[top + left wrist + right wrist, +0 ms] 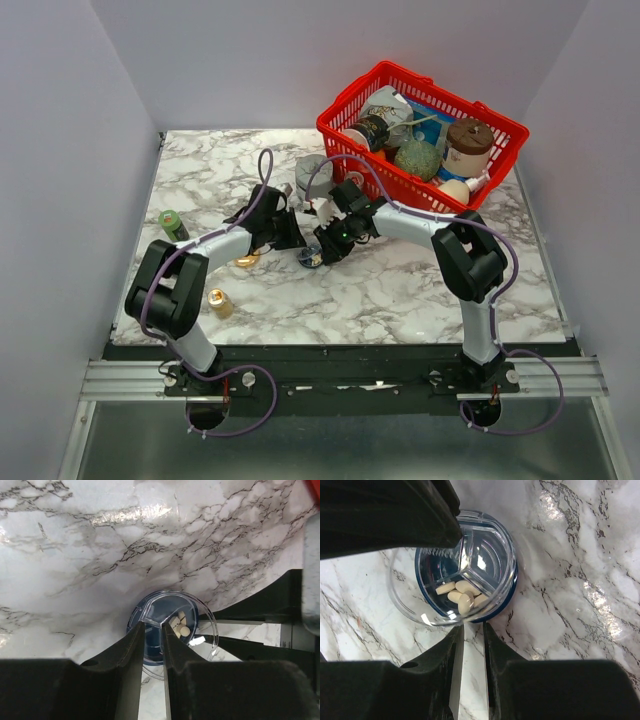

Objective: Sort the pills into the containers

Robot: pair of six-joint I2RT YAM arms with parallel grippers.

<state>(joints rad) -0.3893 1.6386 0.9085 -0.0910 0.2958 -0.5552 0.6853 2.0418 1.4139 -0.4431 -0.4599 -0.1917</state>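
A dark blue container (308,258) sits mid-table with a clear divided insert in it. Several cream oval pills (462,596) lie in one compartment, also seen from the left wrist as pills (181,625). My left gripper (153,625) is part open, its tips over the insert's rim beside the pills. From the opposite side, my right gripper (474,626) is part open with its tips at the dish's near edge (512,587). Whether either tip pinches the clear plastic I cannot tell. The gold container (247,261) lies just left of the blue one, under the left arm.
A red wire basket (508,135) full of jars stands at the back right. A grey cylinder (312,170) is behind the grippers. A green bottle (173,224) and a small yellow bottle (219,302) stand on the left of the marble table (400,290).
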